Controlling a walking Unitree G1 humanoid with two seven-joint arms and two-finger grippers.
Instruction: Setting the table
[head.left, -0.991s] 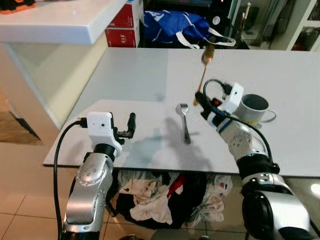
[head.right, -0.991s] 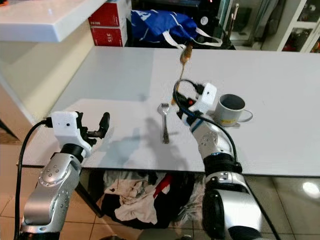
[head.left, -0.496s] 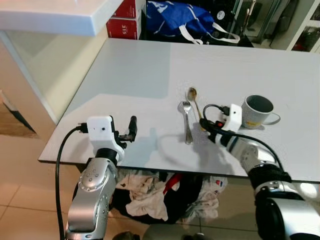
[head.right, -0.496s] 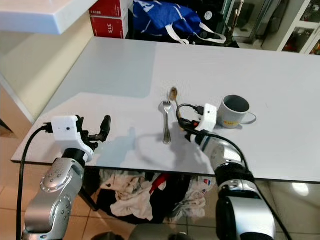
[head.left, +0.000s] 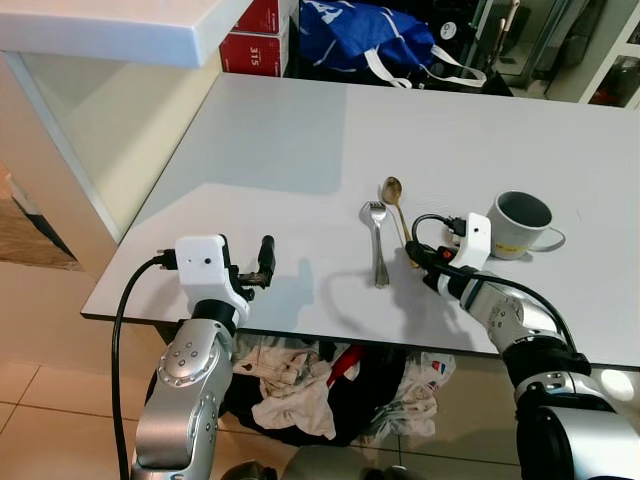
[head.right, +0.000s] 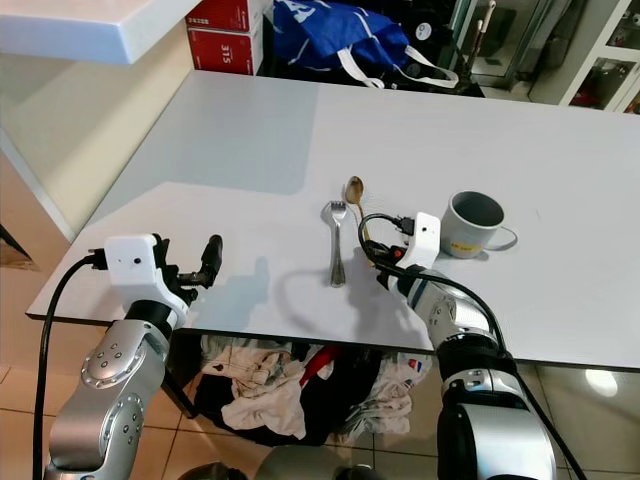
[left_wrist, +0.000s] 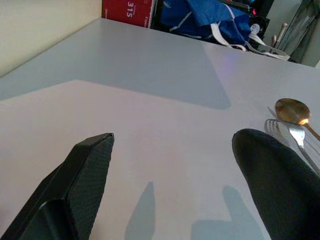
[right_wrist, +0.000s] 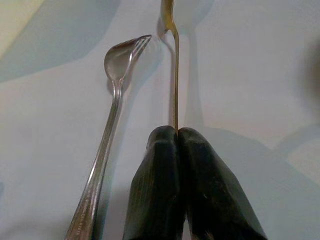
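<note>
Right gripper (right_wrist: 176, 134) clamped on gold spoon (head.left: 392, 194) handle, hiding its end, beside fork (head.left: 376, 240). Left gripper (left_wrist: 170, 170) spread wide above table (head.left: 270, 140).

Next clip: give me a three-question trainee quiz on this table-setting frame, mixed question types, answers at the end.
1. True or false: the right gripper is shut on the gold spoon.
2. What lies directly to the robot's left of that spoon? A) a knife B) the silver fork C) a plate
3. Fill in: the grey mug stands on the white table to the robot's ____ of the cutlery.

Key: 1 true. 2 B. 3 right. The left gripper hovers open near the table's front edge, holding nothing.
</note>
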